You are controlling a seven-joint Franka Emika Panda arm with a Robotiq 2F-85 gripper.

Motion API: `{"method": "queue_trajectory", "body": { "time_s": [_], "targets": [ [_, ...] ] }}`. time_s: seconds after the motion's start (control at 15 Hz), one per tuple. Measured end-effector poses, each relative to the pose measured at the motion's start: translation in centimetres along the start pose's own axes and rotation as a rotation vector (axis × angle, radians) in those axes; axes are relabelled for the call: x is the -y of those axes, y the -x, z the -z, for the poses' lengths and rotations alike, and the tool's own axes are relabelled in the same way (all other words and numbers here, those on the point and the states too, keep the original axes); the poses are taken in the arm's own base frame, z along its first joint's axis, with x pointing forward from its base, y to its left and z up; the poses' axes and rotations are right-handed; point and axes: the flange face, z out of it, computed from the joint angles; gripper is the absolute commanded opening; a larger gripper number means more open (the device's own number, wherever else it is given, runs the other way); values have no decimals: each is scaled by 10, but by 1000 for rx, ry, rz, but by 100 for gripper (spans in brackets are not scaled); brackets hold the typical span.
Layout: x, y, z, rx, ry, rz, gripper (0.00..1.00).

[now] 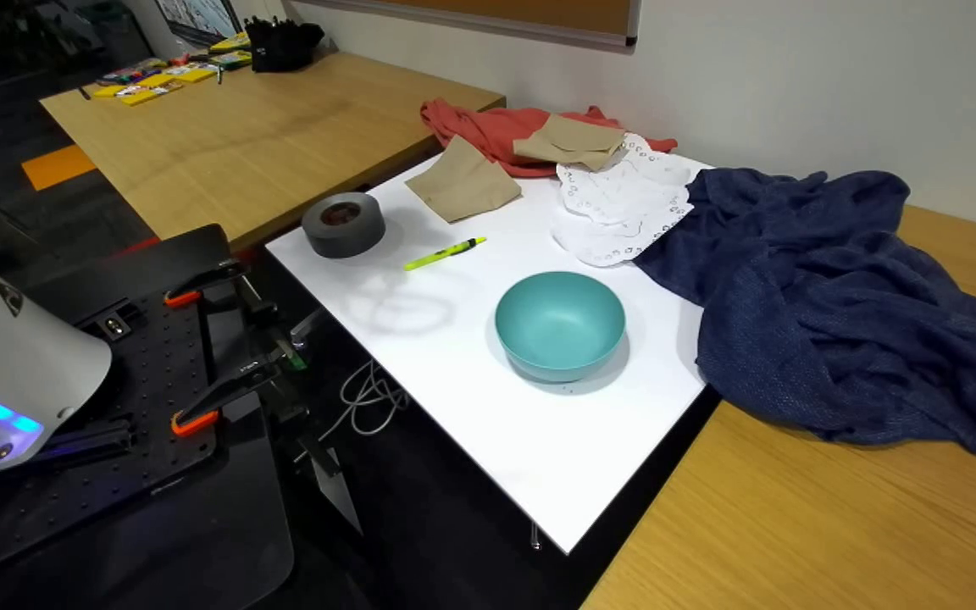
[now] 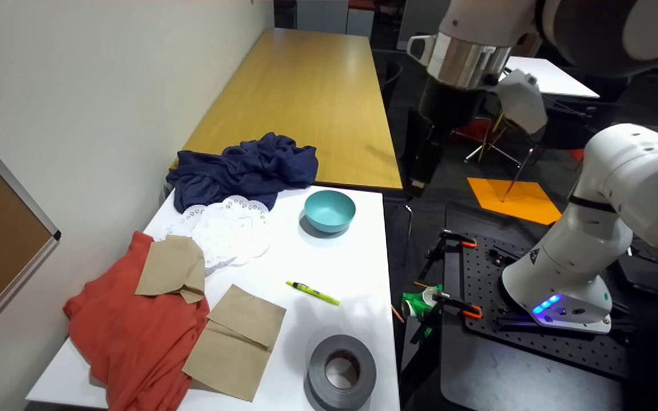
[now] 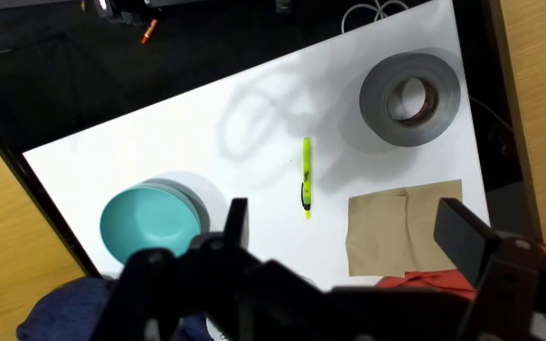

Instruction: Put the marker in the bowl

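While wide apart and empty, the pincer (image 3: 346,222) above a white tabletop (image 1: 513,449) between wooden tables (image 1: 861,525).

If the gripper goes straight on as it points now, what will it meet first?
The gripper would probably meet the white tabletop near the marker; depth and exact spot are unclear.

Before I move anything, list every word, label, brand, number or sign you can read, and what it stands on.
No text can be read.
Marker: dark print on the barrel, too small to read.
Arm base: dark label, too small.
Clamps: pale marks, too small.
Yellow packs: printing, too blurred.
Black holder: pale mark, too small.
Tape: core marks, too blurred to call text.
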Motion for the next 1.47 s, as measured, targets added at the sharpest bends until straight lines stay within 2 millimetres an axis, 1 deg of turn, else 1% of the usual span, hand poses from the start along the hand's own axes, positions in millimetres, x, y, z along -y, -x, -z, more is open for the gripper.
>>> {"method": "queue_trajectory", "body": {
  "time_s": [0.4,0.67,1.07,1.27,1.47],
  "targets": [
    [-2,-39,-82,-117,-9,11,100],
    [-3,-65,-134,-159,-20,15,100],
    [-1,-101,-207,-115,-6,-16,100],
    [-2,-121,-240,-78,-1,-28,100],
    [2,-137,-270,-44,2,-34,100]
  ]
}}
